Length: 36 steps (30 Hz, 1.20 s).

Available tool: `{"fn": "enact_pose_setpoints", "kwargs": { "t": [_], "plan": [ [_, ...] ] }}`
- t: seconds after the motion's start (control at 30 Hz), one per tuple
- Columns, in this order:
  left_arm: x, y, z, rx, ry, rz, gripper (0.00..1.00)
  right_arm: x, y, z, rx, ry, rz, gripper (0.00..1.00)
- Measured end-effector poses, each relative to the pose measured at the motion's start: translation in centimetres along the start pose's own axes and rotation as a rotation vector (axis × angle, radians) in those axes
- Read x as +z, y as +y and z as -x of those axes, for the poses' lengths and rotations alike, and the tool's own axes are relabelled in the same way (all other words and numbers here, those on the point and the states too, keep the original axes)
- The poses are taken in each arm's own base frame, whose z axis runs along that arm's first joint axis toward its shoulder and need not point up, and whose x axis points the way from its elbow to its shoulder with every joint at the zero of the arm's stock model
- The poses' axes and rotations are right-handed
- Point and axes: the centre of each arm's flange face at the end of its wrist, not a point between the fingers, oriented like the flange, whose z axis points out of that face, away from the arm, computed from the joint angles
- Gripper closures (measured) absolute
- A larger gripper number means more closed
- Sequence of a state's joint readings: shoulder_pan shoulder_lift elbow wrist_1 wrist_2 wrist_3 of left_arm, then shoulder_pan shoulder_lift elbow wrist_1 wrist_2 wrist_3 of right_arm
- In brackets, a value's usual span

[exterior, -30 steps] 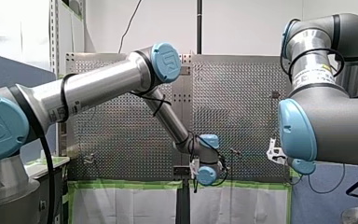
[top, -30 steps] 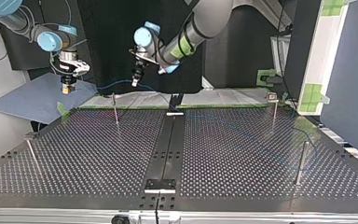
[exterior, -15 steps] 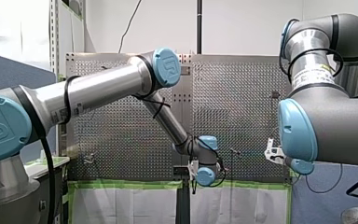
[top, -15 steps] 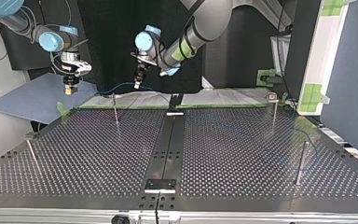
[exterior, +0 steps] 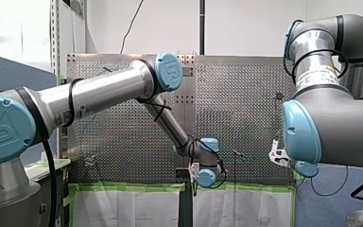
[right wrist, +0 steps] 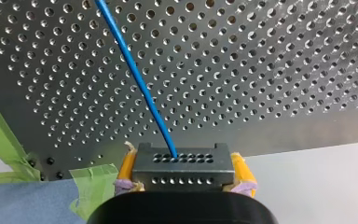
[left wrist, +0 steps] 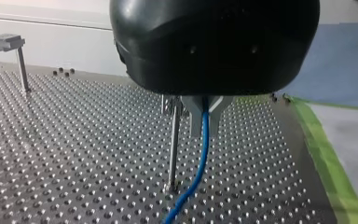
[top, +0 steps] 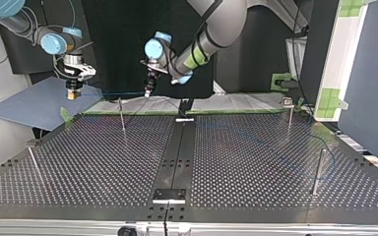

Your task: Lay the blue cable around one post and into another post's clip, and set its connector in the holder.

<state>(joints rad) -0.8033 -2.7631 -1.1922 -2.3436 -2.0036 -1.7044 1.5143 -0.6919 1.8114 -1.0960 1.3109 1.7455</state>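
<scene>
In the top view the blue cable (top: 110, 92) runs nearly straight between my two grippers above the table's far edge. My left gripper (top: 147, 92) is shut on the cable (left wrist: 199, 163), which hangs from its metal fingers (left wrist: 193, 116) beside a thin post (left wrist: 173, 144). My right gripper (top: 72, 94), further left in the top view, is shut on the grey connector block (right wrist: 182, 168) between its yellow pads (right wrist: 127, 164). The cable (right wrist: 135, 79) leaves the block's face. In the front view my left gripper (exterior: 196, 182) hangs low at the middle. My right gripper is hidden there behind its own arm.
Thin posts stand on the perforated table (top: 103, 162): one under the cable (top: 122, 115), one at the left edge (top: 34, 164), two at the right (top: 289, 118) (top: 318, 172). A clip-topped post (left wrist: 10, 43) shows in the left wrist view. A black bracket (top: 184, 107) sits on the centre rail.
In the top view my left gripper has moved a little right and down, and the cable between the grippers has pulled from a sag into a straight line. My right gripper has barely moved.
</scene>
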Motion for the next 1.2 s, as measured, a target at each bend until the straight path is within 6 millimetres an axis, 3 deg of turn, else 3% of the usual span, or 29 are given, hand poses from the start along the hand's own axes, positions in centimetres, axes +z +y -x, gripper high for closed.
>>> {"fn": "enact_pose_setpoints", "kwargs": {
  "t": [0.2, 0.6, 1.2],
  "plan": [
    [0.5, 0.5, 0.1, -0.002, -0.003, -0.005, 1.0, 0.2, -0.2, 0.0, -0.006, 0.002, -0.007, 1.0],
    [0.4, -0.3, 0.2, -0.006, -0.015, -0.031, 1.0, 0.1, -0.9, 0.4, -0.014, -0.004, -0.022, 1.0],
    [1.2, -0.5, 0.9, -0.005, -0.028, -0.023, 1.0, 0.8, -0.3, 2.1, -0.015, -0.024, -0.014, 1.0]
  ]
}}
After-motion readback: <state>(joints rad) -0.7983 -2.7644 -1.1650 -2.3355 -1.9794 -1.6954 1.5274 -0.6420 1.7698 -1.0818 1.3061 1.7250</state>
